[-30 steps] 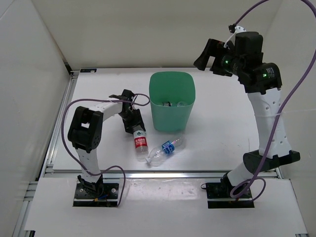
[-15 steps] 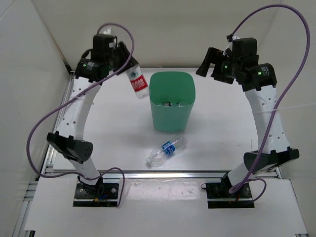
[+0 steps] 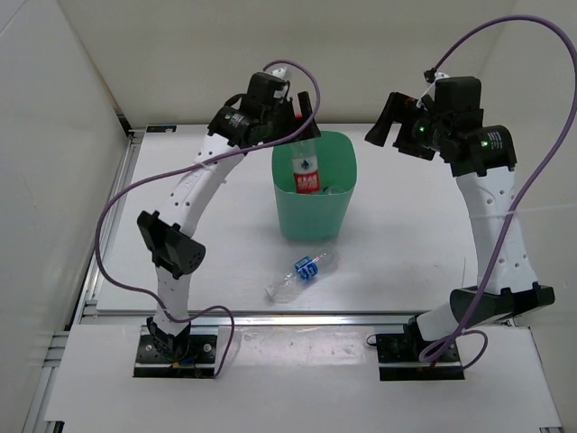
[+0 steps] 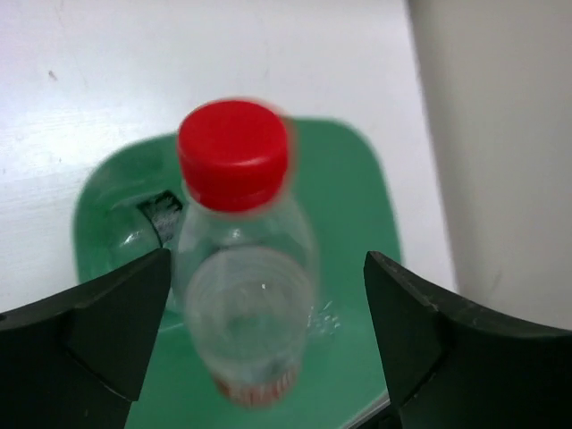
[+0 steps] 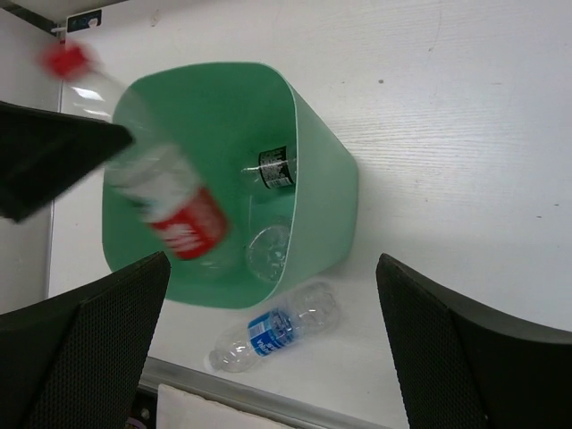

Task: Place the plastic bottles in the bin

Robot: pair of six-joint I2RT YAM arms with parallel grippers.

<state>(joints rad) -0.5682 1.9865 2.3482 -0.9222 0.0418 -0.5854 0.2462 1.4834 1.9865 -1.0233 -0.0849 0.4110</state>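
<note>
A clear plastic bottle with a red cap and red label drops cap-up into the green bin, blurred and touching neither finger. Directly above the bin's mouth hangs my left gripper, open; its black fingers stand wide on both sides of the bottle. A blue-labelled bottle lies on the table in front of the bin. Inside the bin lie a dark-labelled bottle and a clear one. High to the right of the bin, my right gripper is open and holds nothing.
White walls close in the table at the back and on both sides. A metal rail runs along the table's near edge, just below the blue-labelled bottle. Purple cables loop off both arms.
My left arm lifted the red-labelled bottle off the table, swung it over the bin and opened. The bottle now falls free. My right gripper barely shifted.
</note>
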